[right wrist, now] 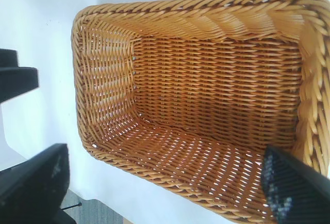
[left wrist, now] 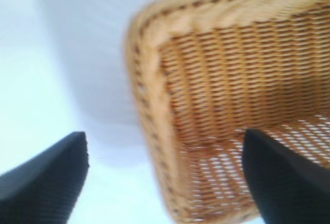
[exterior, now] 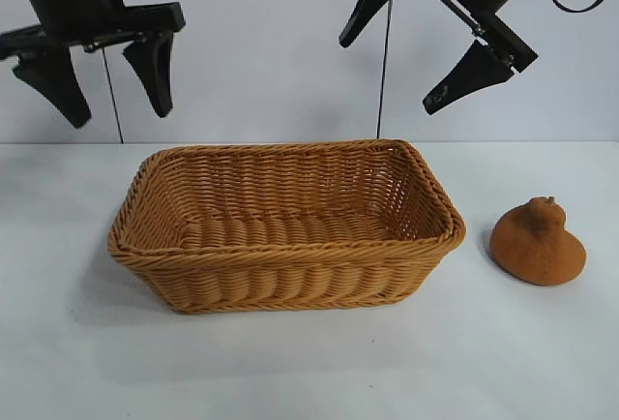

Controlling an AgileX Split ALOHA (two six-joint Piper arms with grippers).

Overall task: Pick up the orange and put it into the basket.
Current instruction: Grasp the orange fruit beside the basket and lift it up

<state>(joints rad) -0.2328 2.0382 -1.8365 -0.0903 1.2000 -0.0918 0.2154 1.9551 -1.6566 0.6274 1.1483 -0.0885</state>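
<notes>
While the orange (exterior: 538, 243) sits on the counter (exterior: 542, 362) just beside the empty basket (exterior: 290, 289), the left claw (exterior: 102, 76) and right claw (exterior: 411, 52) hang released above, nothing grasped.

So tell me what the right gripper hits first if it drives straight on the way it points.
Most likely the basket. The right gripper, open and empty, looks down into the basket's bare floor in its wrist view. The orange sits off to the side on the table. Depth is uncertain.
</notes>
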